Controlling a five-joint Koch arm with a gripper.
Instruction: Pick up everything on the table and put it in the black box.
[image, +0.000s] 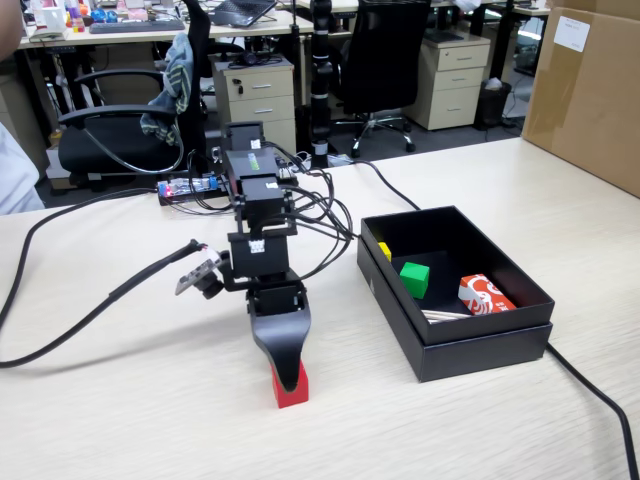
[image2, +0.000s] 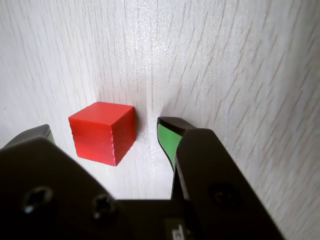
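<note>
- Red cube (image: 291, 389): plain solid red, resting flat on the surface (image: 120, 420), near front.
- Black box (image: 478, 352): shallow, matte, open-topped, right of the cube, well apart.

Beige wood-grain table (image: 120, 420), red cube (image: 292, 390), black box (image: 480, 345), cardboard carton (image: 590, 90), cables (image: 60, 320)

Fingers (image: 287, 372) low over red cube (image: 291, 388) on table (image: 140, 420), black box (image: 480, 345) to the right

I count one red cube (image: 291, 388) out on my table (image: 120, 420), one black box (image: 455, 300) holding one green cube (image: 414, 279), one red-and-white packet (image: 485, 296) and one small yellow piece (image: 385, 250), plus one cardboard carton (image: 590, 95).
</note>
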